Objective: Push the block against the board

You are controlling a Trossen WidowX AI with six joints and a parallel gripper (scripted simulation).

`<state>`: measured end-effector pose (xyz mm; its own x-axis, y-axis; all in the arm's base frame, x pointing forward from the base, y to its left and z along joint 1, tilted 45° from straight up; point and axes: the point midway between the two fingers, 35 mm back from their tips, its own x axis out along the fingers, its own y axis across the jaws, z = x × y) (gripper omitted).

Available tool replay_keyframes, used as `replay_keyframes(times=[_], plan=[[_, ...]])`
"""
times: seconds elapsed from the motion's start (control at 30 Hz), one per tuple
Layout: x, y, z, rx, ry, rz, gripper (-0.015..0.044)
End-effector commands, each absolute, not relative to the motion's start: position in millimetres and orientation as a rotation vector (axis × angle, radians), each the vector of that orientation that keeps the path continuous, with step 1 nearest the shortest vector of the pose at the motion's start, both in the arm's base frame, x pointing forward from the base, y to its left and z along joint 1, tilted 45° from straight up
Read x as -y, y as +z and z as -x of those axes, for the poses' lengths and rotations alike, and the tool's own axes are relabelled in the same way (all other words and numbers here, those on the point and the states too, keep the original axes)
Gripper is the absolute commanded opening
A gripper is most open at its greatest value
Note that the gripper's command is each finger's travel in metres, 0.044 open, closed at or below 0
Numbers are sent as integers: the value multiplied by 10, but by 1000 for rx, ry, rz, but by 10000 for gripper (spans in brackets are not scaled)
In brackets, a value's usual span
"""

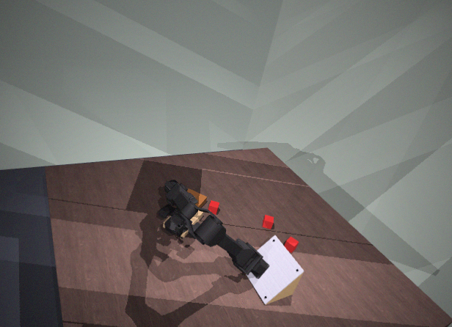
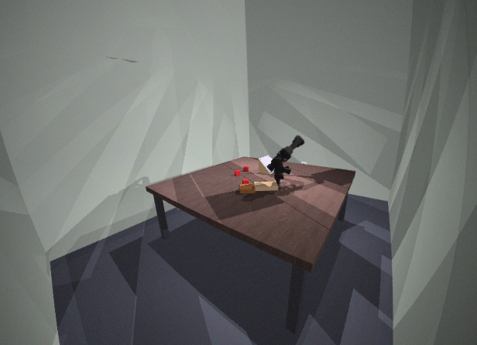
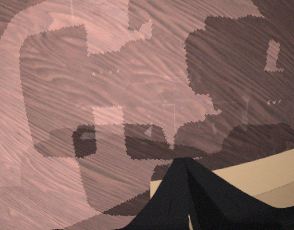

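The orange square block (image 1: 199, 198) (image 2: 247, 188) lies flat on the table at one end of the pale wooden board (image 1: 196, 218) (image 2: 265, 188) (image 3: 259, 175). In the exterior view they look end to end, touching or nearly so; I cannot tell if a whole side touches or if edges are even. My gripper (image 2: 278, 183) (image 3: 182, 164) is shut and empty, pointing down low at the board's other end. Contact with the board is unclear. In the top view the arm hides the fingertips and much of the board and block. The wrist view does not show the block.
A red cube (image 1: 213, 207) (image 2: 245, 181) lies close to the block. Two more red cubes, one (image 1: 268, 221) (image 2: 238, 173) and another (image 1: 291, 244) (image 2: 245, 169), lie farther off. A white-topped wedge (image 1: 280, 268) (image 2: 265, 160) stands near the arm's base.
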<state>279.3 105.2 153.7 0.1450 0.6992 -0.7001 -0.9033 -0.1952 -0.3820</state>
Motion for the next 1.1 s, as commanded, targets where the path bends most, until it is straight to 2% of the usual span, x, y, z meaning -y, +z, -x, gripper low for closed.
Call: replay_keyframes(times=[0.0, 1.07], plan=[[-1015, 1454, -2829, -293, 1484, 982, 0], [-1126, 1567, -2805, -291, 1482, 980, 0]])
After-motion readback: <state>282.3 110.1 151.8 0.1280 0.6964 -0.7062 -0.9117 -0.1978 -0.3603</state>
